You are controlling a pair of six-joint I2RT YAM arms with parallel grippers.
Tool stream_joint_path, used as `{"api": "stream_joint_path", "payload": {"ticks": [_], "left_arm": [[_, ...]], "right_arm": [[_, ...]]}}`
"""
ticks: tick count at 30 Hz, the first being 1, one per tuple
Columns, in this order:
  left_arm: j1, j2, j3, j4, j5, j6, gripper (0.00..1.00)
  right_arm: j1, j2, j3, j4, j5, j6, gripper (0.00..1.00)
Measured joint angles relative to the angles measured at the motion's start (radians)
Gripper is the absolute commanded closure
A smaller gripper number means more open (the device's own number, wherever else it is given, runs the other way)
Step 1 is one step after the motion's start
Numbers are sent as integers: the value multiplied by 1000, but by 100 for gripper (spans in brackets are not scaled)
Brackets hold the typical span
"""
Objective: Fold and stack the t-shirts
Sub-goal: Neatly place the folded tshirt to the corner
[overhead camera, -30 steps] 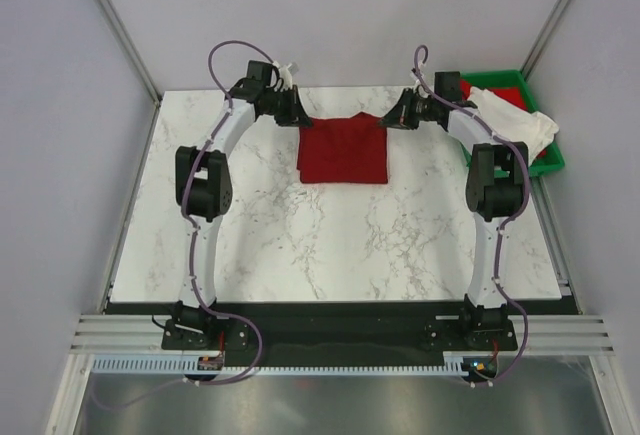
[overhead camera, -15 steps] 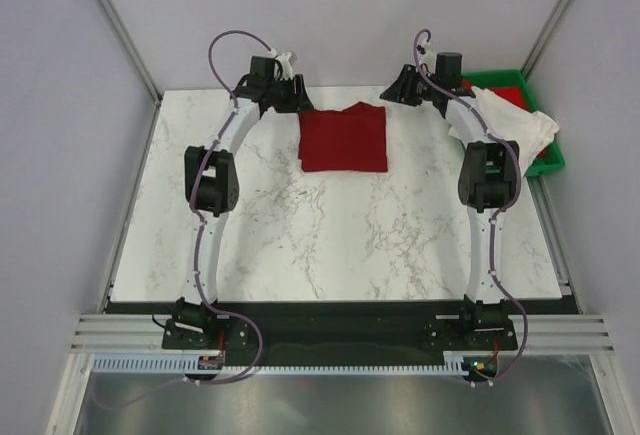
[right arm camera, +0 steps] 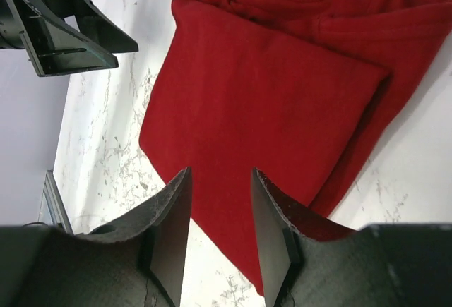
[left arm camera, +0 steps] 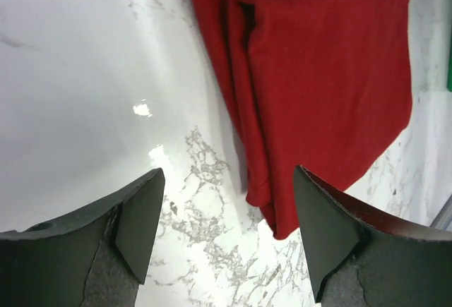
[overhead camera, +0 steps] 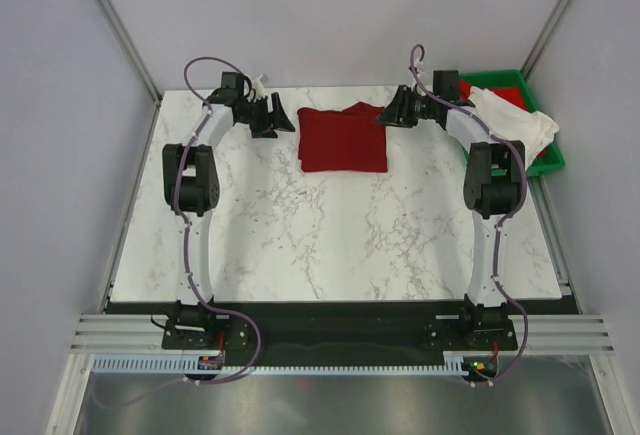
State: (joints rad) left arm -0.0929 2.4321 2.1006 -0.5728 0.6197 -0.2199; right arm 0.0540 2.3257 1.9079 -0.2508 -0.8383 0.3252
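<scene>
The dark red t-shirt (overhead camera: 343, 139) lies folded into a rectangle at the back middle of the marble table (overhead camera: 330, 235). An off-white t-shirt (overhead camera: 515, 125) drapes over the green bin at the back right. My left gripper (overhead camera: 280, 118) stands open just left of the red shirt, nothing between its fingers; in the left wrist view (left arm camera: 226, 201) the shirt's folded edge (left arm camera: 318, 95) lies ahead and to the right. My right gripper (overhead camera: 390, 113) hovers open at the shirt's far right corner; in its wrist view (right arm camera: 220, 194) the red cloth (right arm camera: 268, 95) lies under the jaws, not gripped.
A green plastic bin (overhead camera: 520, 83) sits off the table's back right corner, holding the off-white cloth and some red cloth. Grey walls and metal frame posts close in the back and sides. The left gripper (right arm camera: 63, 21) shows in the right wrist view.
Both grippers have opened and let go of the red shirt, which now lies flat. The left arm has drawn back to the left, off the shirt.
</scene>
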Motion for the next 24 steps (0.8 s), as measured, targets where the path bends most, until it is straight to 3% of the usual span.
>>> {"api": "stream_joint_path", "payload": {"ticks": [14, 23, 24], "left_arm": [[-28, 123, 32, 101, 203, -125, 28], [-68, 193, 64, 205, 267, -212, 60], [-74, 198, 64, 210, 272, -218, 75]], "right_arm": [[41, 97, 0, -9, -21, 14, 52], [38, 90, -35, -16, -21, -3, 52], [35, 85, -48, -20, -22, -9, 51]]}}
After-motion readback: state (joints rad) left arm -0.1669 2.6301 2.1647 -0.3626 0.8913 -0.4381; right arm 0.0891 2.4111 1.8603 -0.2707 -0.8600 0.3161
